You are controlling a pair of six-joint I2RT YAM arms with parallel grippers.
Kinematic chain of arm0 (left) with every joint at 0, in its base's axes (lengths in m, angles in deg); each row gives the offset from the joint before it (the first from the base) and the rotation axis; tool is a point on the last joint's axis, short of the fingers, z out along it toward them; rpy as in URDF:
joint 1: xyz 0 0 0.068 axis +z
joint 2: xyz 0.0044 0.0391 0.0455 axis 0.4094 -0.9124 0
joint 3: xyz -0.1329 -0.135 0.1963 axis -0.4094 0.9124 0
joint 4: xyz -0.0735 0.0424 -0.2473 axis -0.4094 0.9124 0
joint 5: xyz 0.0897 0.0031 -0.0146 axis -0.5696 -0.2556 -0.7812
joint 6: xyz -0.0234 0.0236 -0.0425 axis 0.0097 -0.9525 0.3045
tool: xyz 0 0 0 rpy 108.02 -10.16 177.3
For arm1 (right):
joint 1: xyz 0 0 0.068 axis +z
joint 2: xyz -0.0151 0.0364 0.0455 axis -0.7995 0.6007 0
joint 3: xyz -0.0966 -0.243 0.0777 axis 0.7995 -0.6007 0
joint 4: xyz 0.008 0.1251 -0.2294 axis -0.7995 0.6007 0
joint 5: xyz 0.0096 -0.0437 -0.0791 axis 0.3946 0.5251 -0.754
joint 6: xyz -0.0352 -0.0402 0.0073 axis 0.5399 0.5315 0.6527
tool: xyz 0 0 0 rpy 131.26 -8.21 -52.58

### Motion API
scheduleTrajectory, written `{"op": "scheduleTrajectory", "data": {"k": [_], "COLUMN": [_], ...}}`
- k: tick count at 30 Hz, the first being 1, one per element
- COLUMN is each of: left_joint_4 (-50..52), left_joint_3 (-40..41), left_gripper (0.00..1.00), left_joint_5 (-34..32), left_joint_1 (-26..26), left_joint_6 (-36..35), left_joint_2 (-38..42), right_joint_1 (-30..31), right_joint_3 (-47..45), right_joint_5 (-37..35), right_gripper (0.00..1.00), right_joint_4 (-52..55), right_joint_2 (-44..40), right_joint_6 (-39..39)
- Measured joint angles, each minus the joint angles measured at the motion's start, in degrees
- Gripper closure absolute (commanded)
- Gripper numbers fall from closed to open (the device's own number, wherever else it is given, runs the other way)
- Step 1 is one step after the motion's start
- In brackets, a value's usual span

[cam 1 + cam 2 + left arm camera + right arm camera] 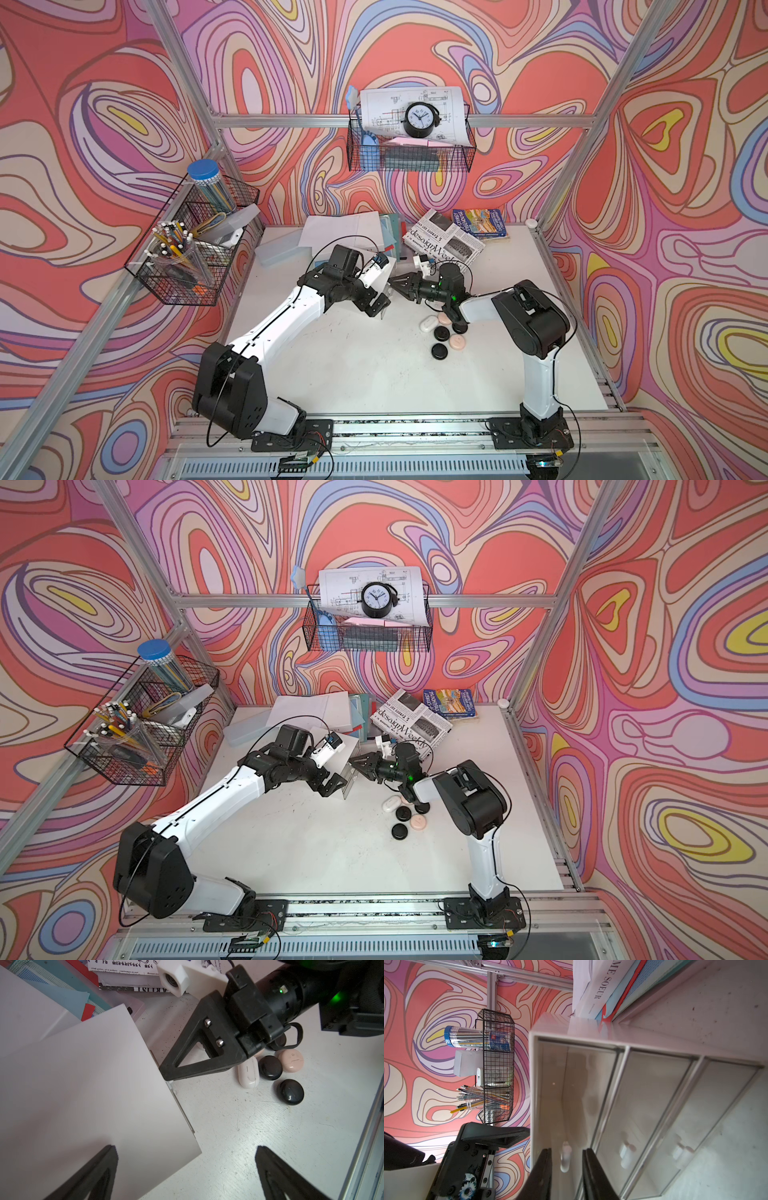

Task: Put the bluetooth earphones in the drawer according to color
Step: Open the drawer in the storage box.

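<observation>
Small white boxy desktop cabinet (533, 1084) with three clear plastic drawers sits mid-table on the white tabletop (353, 374). In both top views it is mostly hidden behind the left arm, and its flat white top (83, 1095) fills much of the left wrist view. All three drawers look pushed in, each with a tiny white knob. Right gripper (567, 1150) faces the cabinet front, black fingers (546, 1167) either side of the top drawer's knob (565, 1157). Its jaws are narrowed, with a thin gap on each side, and are not pinching the knob. Left gripper (186, 1147) is spread wide, holds nothing and hovers over the cabinet's front corner, near the right gripper. The bluetooth earphone cases lie loose on the tabletop in a tight cluster on the right arm's side of the cabinet, close under that arm's forearm. Six can be counted. A white pebble-shaped case (427, 323) lies beside a beige-pink case (444, 319), with a glossy black case (441, 332) just in front of them. A second black case (459, 328) is partly under the arm. A second beige-pink case (456, 343) and a third black case (438, 351) lie nearest the front edge. Whether more are hidden cannot be told. A folded newspaper (442, 245) and a paperback book (480, 222) lie at the back of the table.
</observation>
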Motion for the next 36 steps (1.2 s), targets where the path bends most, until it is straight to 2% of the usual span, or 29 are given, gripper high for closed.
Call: {"op": "scheduleTrajectory", "data": {"k": [6, 12, 21, 25, 29, 36], "left_joint_4": [0.5, 0.5, 0.7, 1.1, 1.3, 1.3], "left_joint_3": [0.0, 0.0, 0.0, 0.0, 0.0, 0.0], "left_gripper": [0.02, 0.02, 0.02, 0.01, 0.02, 0.01], "left_joint_5": [0.0, 0.0, 0.0, 0.1, 0.1, 0.0], "left_joint_1": [0.0, 0.0, 0.0, 0.0, 0.0, 0.0], "left_joint_6": [0.0, 0.0, 0.0, 0.0, -0.3, -0.5], "left_joint_2": [0.0, 0.0, 0.0, 0.0, 0.0, -0.1], "right_joint_1": [0.1, 0.1, 0.1, 0.1, 0.1, 0.2], "right_joint_3": [-0.8, -0.9, -0.8, -0.8, -0.7, -0.7], "right_joint_5": [0.0, -0.3, -0.3, -0.3, 0.0, -0.3], "right_gripper": [0.77, 0.77, 0.83, 0.89, 1.0, 1.0], "right_joint_4": [-5.9, -6.3, -6.5, -6.9, -7.1, -7.0], "right_joint_2": [2.2, 2.2, 2.2, 2.2, 2.2, 2.1], "right_joint_6": [-3.5, -3.8, -3.2, -3.0, -3.0, -3.0]}}
